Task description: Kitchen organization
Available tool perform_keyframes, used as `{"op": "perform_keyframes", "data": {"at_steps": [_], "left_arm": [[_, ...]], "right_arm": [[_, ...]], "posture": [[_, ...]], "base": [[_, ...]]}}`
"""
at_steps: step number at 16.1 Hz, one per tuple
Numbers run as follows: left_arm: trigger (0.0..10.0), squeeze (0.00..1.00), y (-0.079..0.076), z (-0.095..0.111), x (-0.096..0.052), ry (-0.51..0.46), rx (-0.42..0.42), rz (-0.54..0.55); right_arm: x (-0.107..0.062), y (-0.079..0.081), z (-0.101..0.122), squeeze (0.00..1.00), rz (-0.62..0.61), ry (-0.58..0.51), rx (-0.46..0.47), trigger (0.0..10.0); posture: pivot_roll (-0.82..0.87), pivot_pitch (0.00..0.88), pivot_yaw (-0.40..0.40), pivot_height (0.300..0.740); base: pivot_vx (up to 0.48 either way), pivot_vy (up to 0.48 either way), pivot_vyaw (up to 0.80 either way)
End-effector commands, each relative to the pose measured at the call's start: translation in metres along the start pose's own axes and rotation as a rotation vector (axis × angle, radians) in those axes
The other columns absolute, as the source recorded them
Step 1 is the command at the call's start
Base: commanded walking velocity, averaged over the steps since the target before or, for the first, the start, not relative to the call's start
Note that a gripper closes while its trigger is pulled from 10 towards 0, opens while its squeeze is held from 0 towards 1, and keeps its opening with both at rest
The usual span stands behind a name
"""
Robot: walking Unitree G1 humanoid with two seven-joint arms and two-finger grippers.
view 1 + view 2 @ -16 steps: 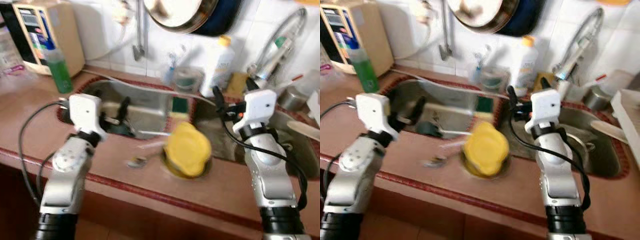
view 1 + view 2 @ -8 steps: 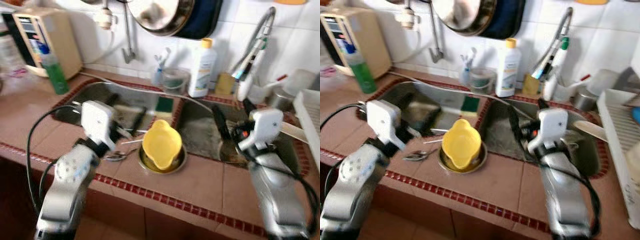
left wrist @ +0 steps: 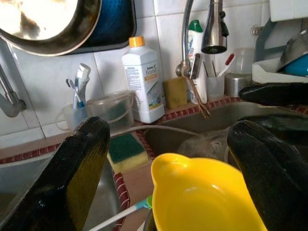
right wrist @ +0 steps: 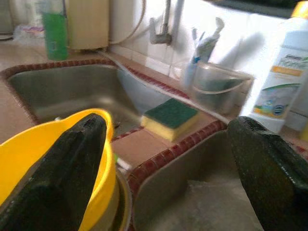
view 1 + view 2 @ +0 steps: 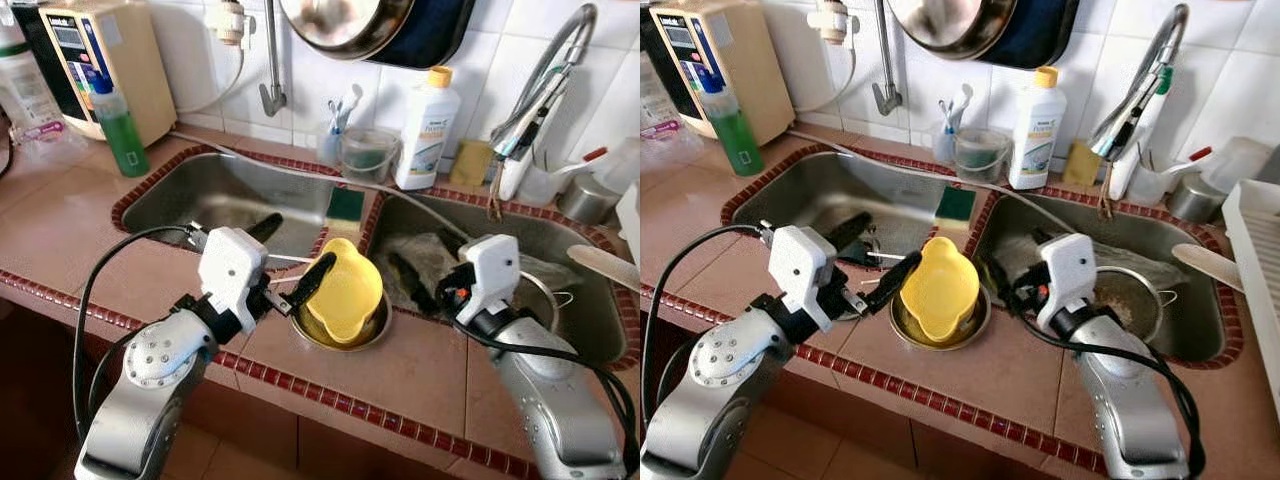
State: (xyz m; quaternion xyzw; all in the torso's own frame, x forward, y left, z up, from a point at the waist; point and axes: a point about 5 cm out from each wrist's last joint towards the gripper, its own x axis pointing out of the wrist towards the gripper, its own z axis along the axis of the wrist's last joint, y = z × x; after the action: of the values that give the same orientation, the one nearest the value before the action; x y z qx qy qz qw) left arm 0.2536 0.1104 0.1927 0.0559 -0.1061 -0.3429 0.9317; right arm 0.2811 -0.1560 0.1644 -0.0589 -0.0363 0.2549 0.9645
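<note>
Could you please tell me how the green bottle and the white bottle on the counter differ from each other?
The green bottle stands at the robot's left beside the beige appliance; the white bottle stands behind the sinks, near the tap. The green bottle is see-through with a blue top; the white bottle is opaque with a yellow cap and a printed label. Both stand upright near the tiled wall.

Silver arms; white wrists; black cables
</note>
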Motion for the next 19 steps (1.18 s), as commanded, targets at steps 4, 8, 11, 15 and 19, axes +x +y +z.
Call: {"op": "perform_keyframes", "data": {"at_steps": [4,8,11,15,19], "left_arm": [[10.0,0.0,-0.009,0.006,0.001,-0.007,-0.014,-0.001],[10.0,0.0,-0.011,0.008,0.001,-0.016,-0.036,0.019],[10.0,0.0,-0.018,0.006,-0.001,-0.005,-0.042,-0.007],[10.0,0.0,-0.024,0.004,-0.012,0.024,-0.053,-0.09],[10.0,0.0,-0.021,0.003,-0.018,0.052,-0.051,-0.127]], "right_arm": [[0.02,0.005,0.005,0.0,0.102,-0.006,0.096,10.0],[0.04,0.02,0.011,0.0,0.166,-0.035,0.269,10.0],[0.048,0.026,0.009,0.0,0.197,-0.002,0.324,10.0],[0.046,0.022,-0.001,0.0,0.172,0.059,0.325,10.0],[0.037,0.02,-0.009,0.0,0.143,0.119,0.346,10.0]], "posture": [[-0.11,0.08,-0.039,0.74],[-0.1,0.083,-0.05,0.74],[-0.08,0.081,-0.066,0.74],[-0.07,0.079,-0.074,0.74],[-0.07,0.073,-0.073,0.74]], "base": [[0.0,0.0,0.0],[0.0,0.0,0.0],[0.0,0.0,0.0],[0.0,0.0,0.0],[0.0,0.0,0.0]]}}
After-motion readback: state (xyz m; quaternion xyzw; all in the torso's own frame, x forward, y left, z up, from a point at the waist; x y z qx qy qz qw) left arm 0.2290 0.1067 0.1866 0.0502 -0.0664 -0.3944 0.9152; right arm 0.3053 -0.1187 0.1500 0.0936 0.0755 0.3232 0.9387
